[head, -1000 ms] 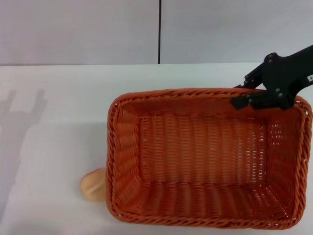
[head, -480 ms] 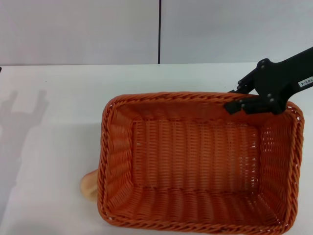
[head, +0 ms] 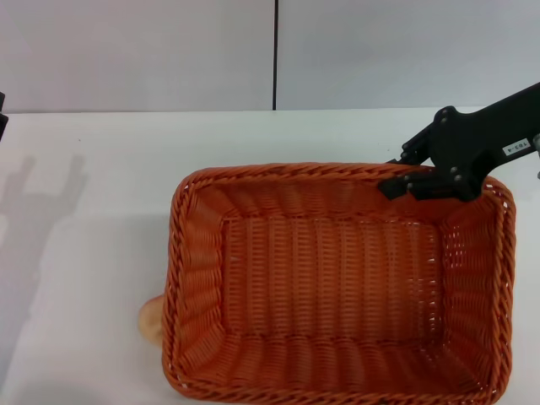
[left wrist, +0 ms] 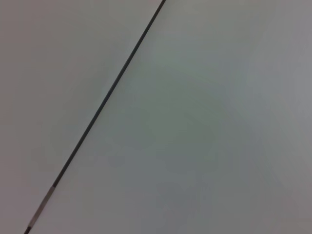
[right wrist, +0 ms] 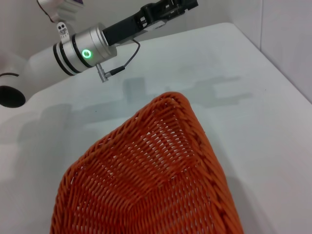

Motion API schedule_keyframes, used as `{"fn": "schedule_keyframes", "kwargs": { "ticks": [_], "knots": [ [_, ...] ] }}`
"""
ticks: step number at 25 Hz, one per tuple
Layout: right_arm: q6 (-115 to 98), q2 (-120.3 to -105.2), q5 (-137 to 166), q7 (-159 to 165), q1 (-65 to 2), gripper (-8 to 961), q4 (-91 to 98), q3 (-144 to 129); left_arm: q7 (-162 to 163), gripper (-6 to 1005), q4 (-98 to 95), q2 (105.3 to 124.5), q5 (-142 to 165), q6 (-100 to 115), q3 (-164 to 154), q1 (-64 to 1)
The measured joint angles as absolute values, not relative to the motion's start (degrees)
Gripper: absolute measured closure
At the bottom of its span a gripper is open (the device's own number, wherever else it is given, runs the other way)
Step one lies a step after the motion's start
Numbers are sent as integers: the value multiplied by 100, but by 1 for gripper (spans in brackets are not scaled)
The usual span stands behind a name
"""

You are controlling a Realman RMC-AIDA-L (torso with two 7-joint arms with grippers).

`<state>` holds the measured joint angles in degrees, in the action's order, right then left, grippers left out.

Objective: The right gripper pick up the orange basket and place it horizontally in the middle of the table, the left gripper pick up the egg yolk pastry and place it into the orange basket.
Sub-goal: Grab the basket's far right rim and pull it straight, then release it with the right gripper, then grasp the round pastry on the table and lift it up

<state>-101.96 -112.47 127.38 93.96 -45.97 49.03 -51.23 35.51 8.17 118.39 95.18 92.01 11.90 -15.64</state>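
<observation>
The orange basket (head: 329, 278) fills the near right of the white table (head: 101, 169), with its long side running left to right; its corner also shows in the right wrist view (right wrist: 156, 180). My right gripper (head: 398, 174) is shut on the basket's far rim near the right corner, one finger inside and one outside. The egg yolk pastry (head: 150, 321) lies on the table against the basket's near left corner, mostly hidden by the rim. My left gripper (right wrist: 170, 9) is held up over the table's far left side, away from both. The left wrist view shows neither object.
A grey wall with a dark vertical seam (head: 275, 55) stands behind the table. The left arm's shadow (head: 46, 190) falls on the left part of the tabletop. Bare table lies left of the basket and behind it.
The basket has slid left and nearer in the right gripper's hold, and its rim now covers more of the pastry. The right gripper moved left with it.
</observation>
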Motion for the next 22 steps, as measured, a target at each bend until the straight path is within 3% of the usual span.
{"fn": "schedule_keyframes", "kwargs": {
  "ticks": [11, 17, 22],
  "knots": [
    [-9982, -11250, 12919, 9595, -4662, 760, 4942, -5149, 3551, 155, 817, 11839, 9519, 9202, 1107, -1590],
    [-9551, -11285, 12634, 8986, -4523, 516, 4972, -4276, 3551, 156, 801, 11839, 9520, 9187, 1058, -1595],
    [-9208, -11344, 11400, 8154, -3993, 458, 4733, -3515, 3717, 156, 615, 11817, 9527, 9270, 741, -1633]
  ]
}}
